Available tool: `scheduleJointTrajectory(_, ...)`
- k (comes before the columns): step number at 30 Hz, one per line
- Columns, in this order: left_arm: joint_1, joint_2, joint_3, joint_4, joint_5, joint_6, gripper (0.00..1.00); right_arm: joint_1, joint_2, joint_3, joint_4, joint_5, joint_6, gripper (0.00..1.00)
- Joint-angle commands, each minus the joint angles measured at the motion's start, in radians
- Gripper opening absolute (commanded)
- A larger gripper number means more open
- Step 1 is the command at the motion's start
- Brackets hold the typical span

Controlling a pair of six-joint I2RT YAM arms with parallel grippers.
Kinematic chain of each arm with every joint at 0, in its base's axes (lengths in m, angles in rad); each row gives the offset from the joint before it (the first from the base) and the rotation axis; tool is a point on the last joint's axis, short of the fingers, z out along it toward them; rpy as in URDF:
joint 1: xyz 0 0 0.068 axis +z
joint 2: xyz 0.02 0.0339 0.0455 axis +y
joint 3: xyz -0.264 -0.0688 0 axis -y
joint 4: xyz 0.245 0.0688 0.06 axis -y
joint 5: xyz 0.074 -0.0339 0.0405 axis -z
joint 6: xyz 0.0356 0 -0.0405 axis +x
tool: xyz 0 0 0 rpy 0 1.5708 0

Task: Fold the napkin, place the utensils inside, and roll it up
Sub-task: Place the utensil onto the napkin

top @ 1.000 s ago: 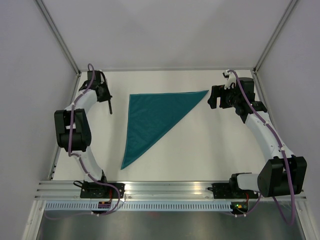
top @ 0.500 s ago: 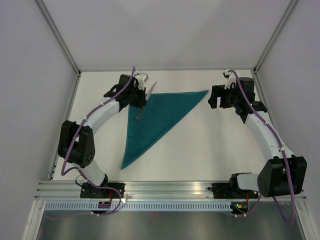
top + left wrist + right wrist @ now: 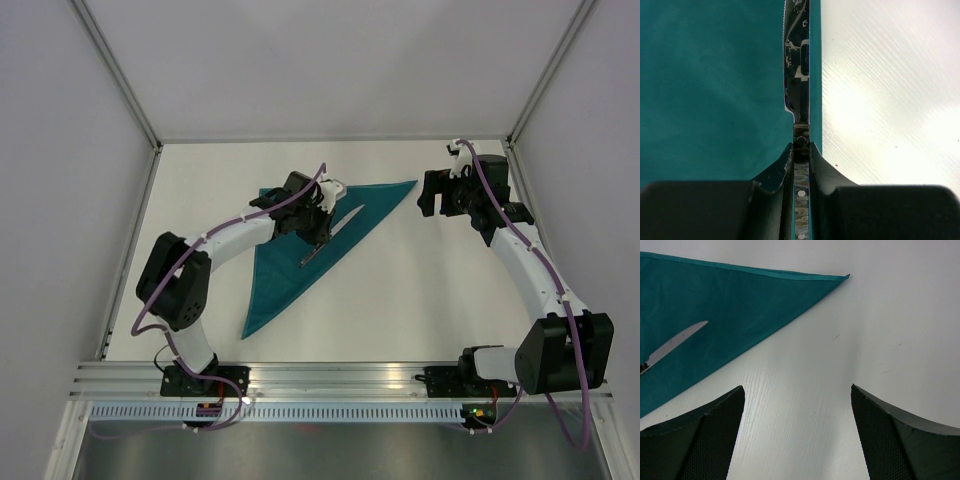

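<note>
Left tool first: its jaws are pinched tight on the knife, gripping the dark handle just behind the spot where the silvery blade begins, blade pointing straight out ahead. Under it lies the napkin, teal and folded into a triangle on the white desk. From the wrist view the blade runs almost exactly along the cloth's long slanted edge, with only a thin strip of teal showing on the desk side. Whether the knife already touches the cloth cannot be told.

Further out, the right tool hangs with its jaws spread wide and nothing between them, parked over bare desk just off the napkin's right-hand corner.

So the fold looks done and the placing step is in hand, and here is the worry. The knife sits very close to that edge. Let go here and it may tip or slide off onto the desk, or work out of the side once rolling begins. The cloth is thin and slick too: a tool pressing low could drag it and spoil the fold.
</note>
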Motion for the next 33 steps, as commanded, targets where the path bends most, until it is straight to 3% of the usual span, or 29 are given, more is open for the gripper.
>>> scheduleJointTrajectory(1, -0.022, 0.032, 0.007, -0.005, 0.008, 0.033, 0.02, 0.005, -0.018, 0.011, 0.015, 0.031, -0.001, 0.91)
scheduleJointTrajectory(33, -0.061, 0.173, 0.033, 0.055, -0.055, -0.036, 0.02, 0.006, -0.019, 0.005, 0.015, 0.031, -0.001, 0.92)
